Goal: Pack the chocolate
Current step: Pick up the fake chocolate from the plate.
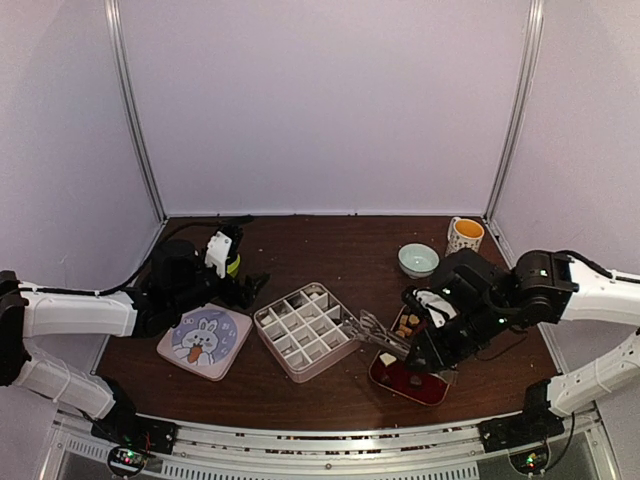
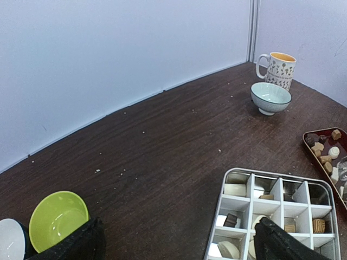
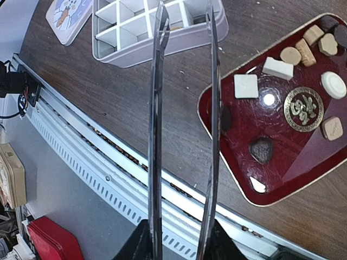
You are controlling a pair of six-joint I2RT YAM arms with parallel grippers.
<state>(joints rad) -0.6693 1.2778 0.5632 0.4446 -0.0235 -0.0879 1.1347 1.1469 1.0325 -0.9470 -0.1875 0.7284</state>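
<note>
The chocolate lies in two places. Several cream, tan and dark pieces [image 3: 280,68] sit on the red tray [image 3: 303,179], also seen from above [image 1: 408,322]. Others rest in compartments [image 2: 234,189] of the white divided box [image 1: 303,331]. My right gripper [image 3: 181,238] is shut on a pair of long clear tongs [image 3: 158,108]. The tongs' blades [image 1: 375,330] reach left toward the box's near right corner; their tips run out of the wrist view. My left gripper [image 2: 179,244] stands wide open above the table by the box's far left side, with nothing between its fingers.
The box's lid with a rabbit picture [image 1: 204,341] lies left of the box. A green bowl [image 2: 58,219] and a white bowl [image 2: 11,238] sit by the left gripper. A pale blue bowl [image 1: 418,259] and a mug [image 1: 464,235] stand at the back right. The table's metal front rail [image 3: 108,162] runs below the tongs.
</note>
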